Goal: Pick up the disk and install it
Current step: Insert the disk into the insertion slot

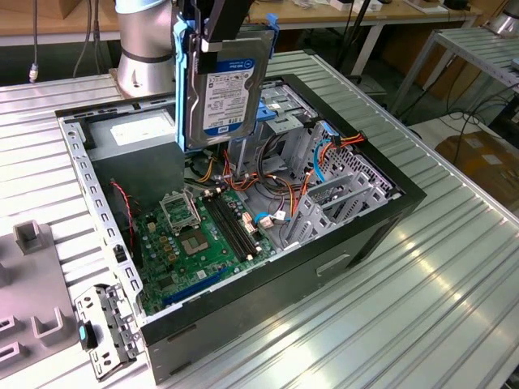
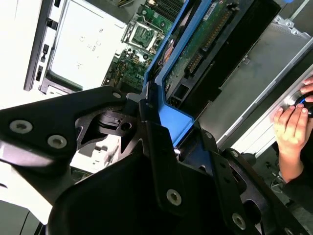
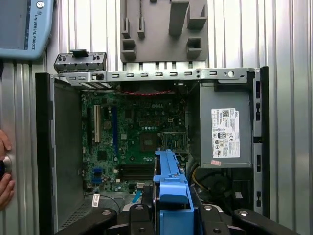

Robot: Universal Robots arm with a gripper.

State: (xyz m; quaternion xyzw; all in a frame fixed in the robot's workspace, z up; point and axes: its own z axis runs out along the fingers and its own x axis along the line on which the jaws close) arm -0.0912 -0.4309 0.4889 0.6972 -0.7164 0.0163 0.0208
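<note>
Blue plastic wraps the disk (image 1: pixel 223 89), which my gripper (image 1: pixel 212 39) grips tight, upright above the computer case (image 1: pixel 268 300) near its power box (image 1: pixel 134 130) corner, and I fear it could catch the wires (image 1: pixel 280 186) if it tilts.

bright, even overhead light in here. in the exterior view the ribbed counter (image 1: pixel 422 308) throws white glare nearest the camera, and the disk (image 1: pixel 223 81) carries a soft sheen. the open case (image 1: pixel 284 292) stays shadowed inside. in the second wrist view the power supply's sticker (image 2: pixel 83 49) is blown out white.
</note>
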